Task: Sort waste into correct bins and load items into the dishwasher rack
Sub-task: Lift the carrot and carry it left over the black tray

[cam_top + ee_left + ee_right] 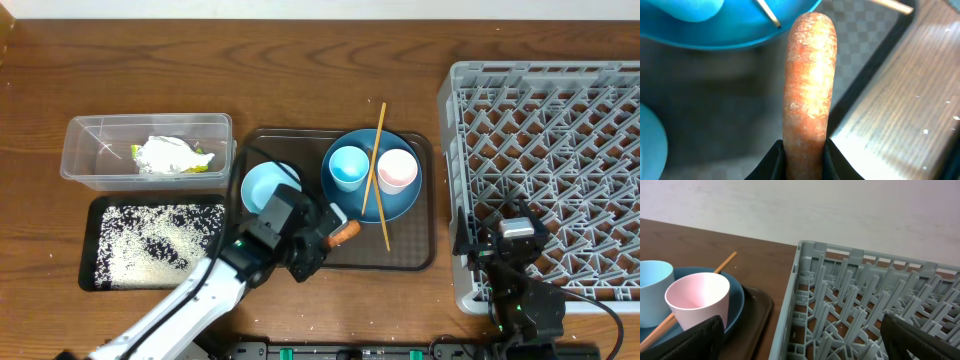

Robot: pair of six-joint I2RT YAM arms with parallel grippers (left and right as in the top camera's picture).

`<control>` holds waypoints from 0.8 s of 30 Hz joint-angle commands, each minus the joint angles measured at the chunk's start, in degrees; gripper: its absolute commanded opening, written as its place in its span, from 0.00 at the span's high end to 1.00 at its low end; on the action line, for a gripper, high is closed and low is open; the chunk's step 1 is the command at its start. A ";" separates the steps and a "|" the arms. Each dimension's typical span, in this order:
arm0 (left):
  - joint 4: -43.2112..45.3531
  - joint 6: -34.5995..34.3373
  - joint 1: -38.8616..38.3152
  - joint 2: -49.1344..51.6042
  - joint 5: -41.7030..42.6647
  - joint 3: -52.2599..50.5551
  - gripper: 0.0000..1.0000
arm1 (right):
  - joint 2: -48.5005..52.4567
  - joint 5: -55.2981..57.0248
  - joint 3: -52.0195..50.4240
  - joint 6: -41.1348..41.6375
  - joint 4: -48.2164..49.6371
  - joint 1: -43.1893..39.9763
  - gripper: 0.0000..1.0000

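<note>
Orange carrot [809,85] inside the left hand [803,154]

Tallied on inspection: one dishwasher rack [560,150]; one brown serving tray [410,250]; one blue plate [400,203]; one small bowl [262,185]. Cups, two: one light blue cup [348,166], one white-pink cup [397,170]. Chopsticks [379,130], two. Bins, two: one clear tub [85,150], one black tray [88,245]. Waste: one carrot [345,232], one wrapper [172,155]. Rice grains [150,240] too many and too small to number.
</note>
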 commanded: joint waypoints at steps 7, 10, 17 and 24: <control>-0.20 -21.79 0.20 -13.53 -8.94 0.55 0.92 | -0.04 -0.22 -0.07 -0.63 -0.24 -0.37 0.01; -0.59 -27.04 0.26 -18.29 -19.69 0.55 0.93 | -0.04 -0.22 -0.07 -0.63 -0.24 -0.37 0.01; -5.99 -38.77 0.44 -28.98 -43.60 0.55 0.94 | -0.04 -0.22 -0.07 -0.63 -0.24 -0.37 0.01; -18.21 -54.16 5.16 -32.22 -56.78 0.52 0.94 | -0.02 -0.22 -0.07 -0.63 -0.24 -0.39 0.01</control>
